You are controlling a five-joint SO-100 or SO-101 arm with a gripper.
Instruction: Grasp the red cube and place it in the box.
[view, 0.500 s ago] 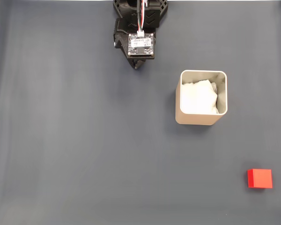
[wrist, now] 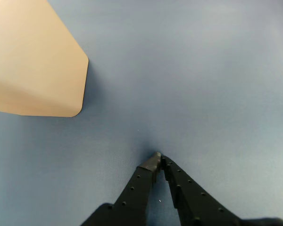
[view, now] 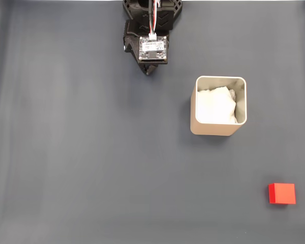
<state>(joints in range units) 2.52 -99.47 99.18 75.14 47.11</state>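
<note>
A: Where does the box sit?

B: In the fixed view the beige box [view: 219, 105] stands upright on the dark grey counter [view: 81, 152], right of centre. Its top is open and crumpled white paper [view: 216, 105] lies inside.

A: And the red cube?

B: The red cube [view: 282, 193] rests on the counter well apart from the box, below it and to its right in the fixed view, near the picture's lower right corner. Nothing touches it.

A: Where is the arm?

B: The black arm [view: 151, 30] is above and left of the box in the fixed view, at the top edge. In the wrist view the claw [wrist: 159, 157] points at bare counter, its two black fingers [wrist: 144, 181] pressed together at the tips with nothing between them. The box's beige wall [wrist: 33, 66] is at the upper left there, apart from the claw.
</note>
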